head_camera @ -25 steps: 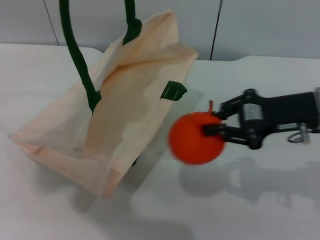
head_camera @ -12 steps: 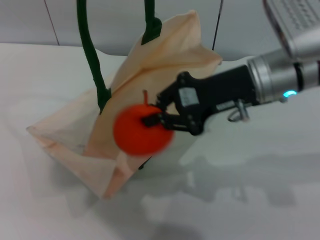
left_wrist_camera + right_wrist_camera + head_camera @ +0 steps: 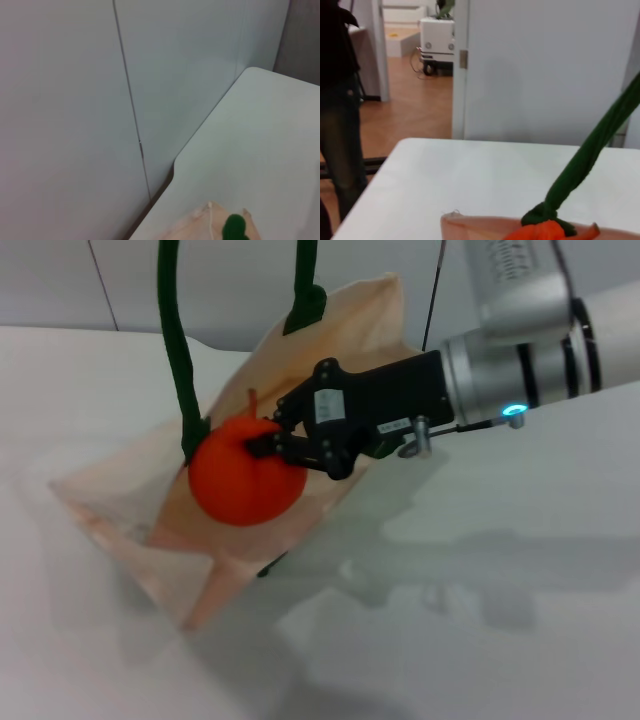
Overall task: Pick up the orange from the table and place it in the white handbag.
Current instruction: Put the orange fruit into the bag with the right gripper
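In the head view my right gripper [image 3: 268, 438] is shut on the orange [image 3: 243, 481], a round red-orange fruit, and holds it in the air over the open mouth of the white handbag [image 3: 340, 340]. The bag is cream cloth and one of its two dark green handles [image 3: 178, 350] is pulled straight up out of the frame. The bag stands tilted on the white table [image 3: 520, 580]. The right wrist view shows the top of the orange [image 3: 542, 232] next to a green handle [image 3: 590, 150] and the bag's rim [image 3: 470, 225]. The left gripper is not in view.
A grey panelled wall [image 3: 80, 280] runs behind the table. The left wrist view shows the table's back corner [image 3: 250, 130], the wall and a bit of the bag with a green handle [image 3: 234, 227]. A person [image 3: 337, 100] stands beyond the table in the right wrist view.
My right gripper has carried the orange leftward and upward, from beside the bag to over its opening. The bag has shifted a little.
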Controlling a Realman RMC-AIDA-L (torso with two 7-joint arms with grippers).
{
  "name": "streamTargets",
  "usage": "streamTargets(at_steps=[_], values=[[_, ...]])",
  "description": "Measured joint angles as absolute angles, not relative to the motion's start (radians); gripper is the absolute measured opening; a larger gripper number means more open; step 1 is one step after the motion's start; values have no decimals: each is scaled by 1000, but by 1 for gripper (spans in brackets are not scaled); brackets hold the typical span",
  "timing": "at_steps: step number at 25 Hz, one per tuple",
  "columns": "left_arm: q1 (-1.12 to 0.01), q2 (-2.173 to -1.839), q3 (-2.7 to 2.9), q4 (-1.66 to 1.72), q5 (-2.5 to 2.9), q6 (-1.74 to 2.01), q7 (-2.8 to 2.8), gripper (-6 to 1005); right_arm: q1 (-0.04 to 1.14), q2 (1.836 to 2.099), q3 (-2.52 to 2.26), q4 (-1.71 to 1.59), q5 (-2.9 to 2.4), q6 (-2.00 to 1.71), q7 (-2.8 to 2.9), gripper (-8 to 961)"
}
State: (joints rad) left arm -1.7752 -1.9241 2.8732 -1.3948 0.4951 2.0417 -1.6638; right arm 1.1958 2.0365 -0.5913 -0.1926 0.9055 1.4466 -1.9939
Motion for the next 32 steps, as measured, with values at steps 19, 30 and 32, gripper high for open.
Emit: streamTargets(at_steps=[19, 30, 32], values=[[-1766, -1925, 2873, -1385, 509, 2042, -1660, 120, 1150, 2028, -585, -245, 961, 1352, -2007, 68], [-1784, -1930, 2873, -1385, 508, 2043, -1660, 119, 1136, 2034, -652, -233, 1001, 1285, -2008, 66], [-1785, -1930, 2872, -1385, 506, 2043, -1661, 119, 1138, 2034, -656, -228, 1008, 1281, -2010, 65]])
